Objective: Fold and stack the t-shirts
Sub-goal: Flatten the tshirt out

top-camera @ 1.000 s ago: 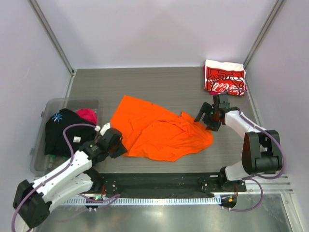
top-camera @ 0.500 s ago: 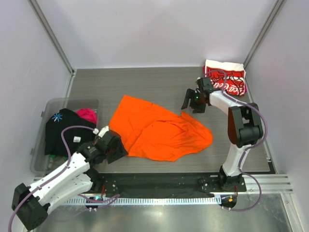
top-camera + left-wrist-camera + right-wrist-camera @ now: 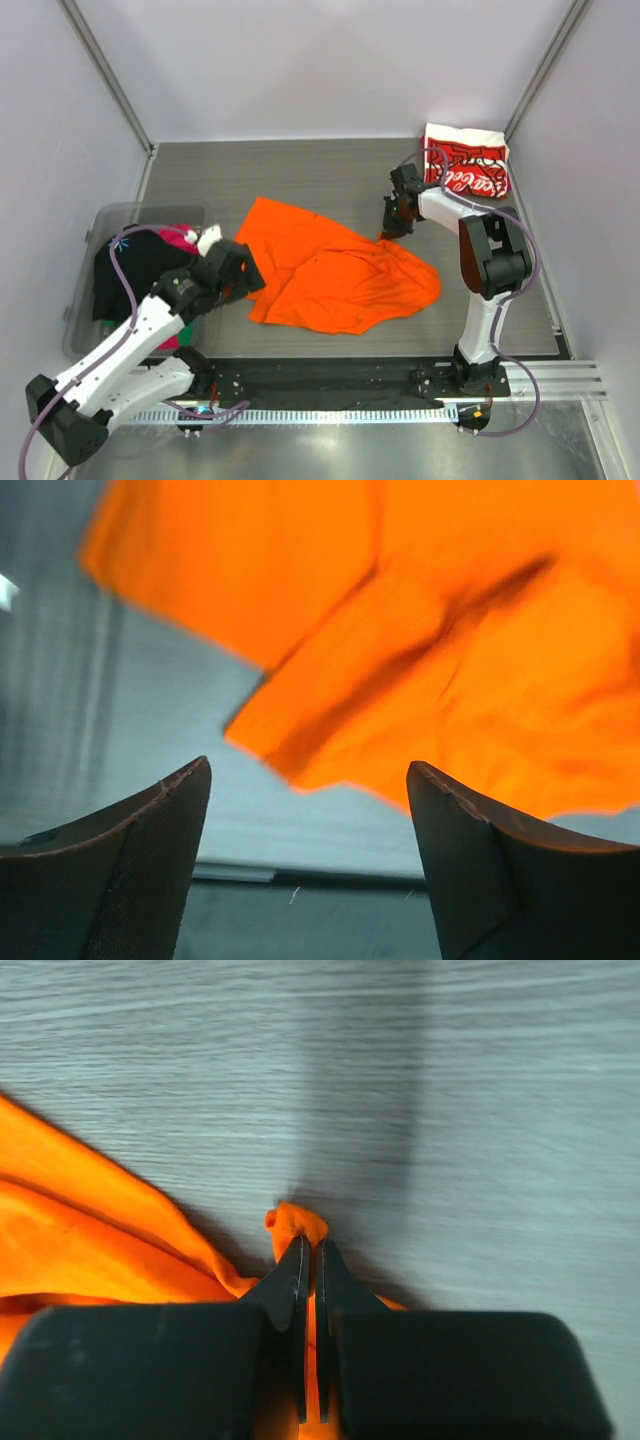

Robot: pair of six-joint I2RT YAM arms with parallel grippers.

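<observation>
Right pincer (image 3: 311, 1246) newly clenched on orange tee (image 3: 330, 272); left pincer (image 3: 308, 772) released; black tee (image 3: 138, 266), pink tee (image 3: 183, 237) in bin (image 3: 78, 310)

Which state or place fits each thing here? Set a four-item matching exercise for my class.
Things:
1. orange t-shirt
2. red-and-white t-shirt
3. left tool
4. right tool

States or places:
A. folded, far right corner
B. open, holding nothing
C. spread out in the middle
D. shut on a tip of orange cloth

Pairs: 1-C, 2-A, 3-B, 4-D
</observation>
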